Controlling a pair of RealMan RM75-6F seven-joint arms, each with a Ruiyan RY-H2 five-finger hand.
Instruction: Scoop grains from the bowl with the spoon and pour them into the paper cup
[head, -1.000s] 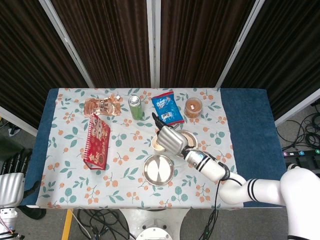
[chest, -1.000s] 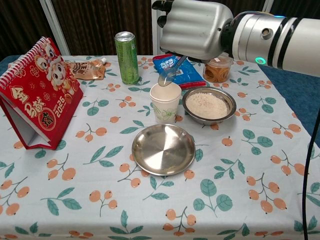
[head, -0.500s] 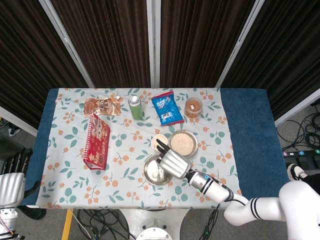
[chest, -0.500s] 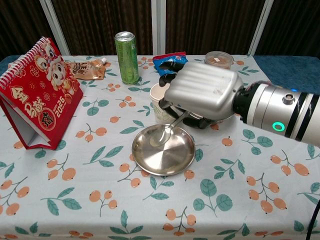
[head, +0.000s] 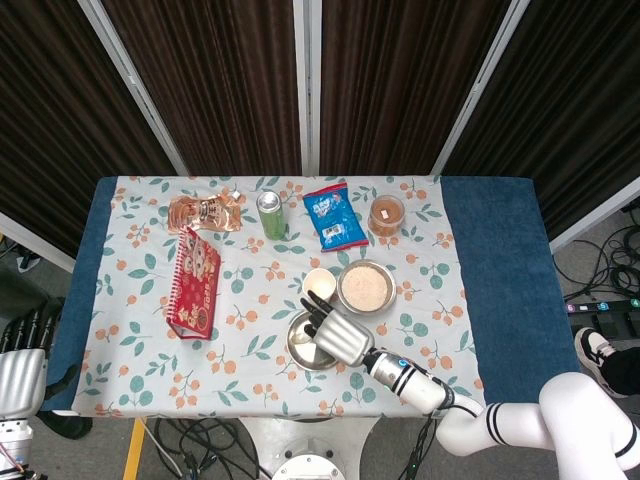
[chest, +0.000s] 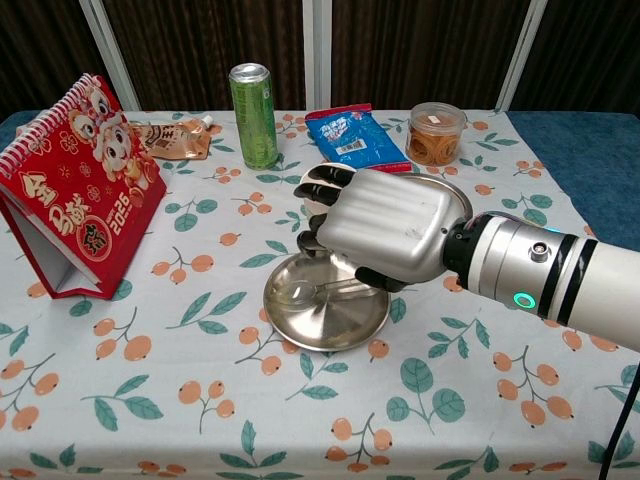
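Observation:
My right hand (chest: 385, 228) hangs low over the steel plate (chest: 325, 322), back of the hand up. The clear plastic spoon (chest: 305, 293) lies flat in that plate, its bowl pointing left. Its handle runs under my palm toward the thumb, which has let go of it; the handle's end is hidden. In the head view the same hand (head: 336, 336) covers the plate's right half (head: 297, 342). The paper cup (head: 318, 283) stands just behind the plate, and the grain bowl (head: 390, 290) is beside it on the right. My left hand (head: 20, 368) stays off the table at the lower left, holding nothing.
A red desk calendar (chest: 70, 180) stands at the left. Along the back are an orange pouch (chest: 175, 140), a green can (chest: 254, 115), a blue snack bag (chest: 355, 138) and a lidded plastic tub (chest: 435, 132). The floral cloth in front of the plate is bare.
My right hand came down from above the paper cup toward the front and now sits over the plate. The spoon went from tipped over the cup to lying flat in the plate.

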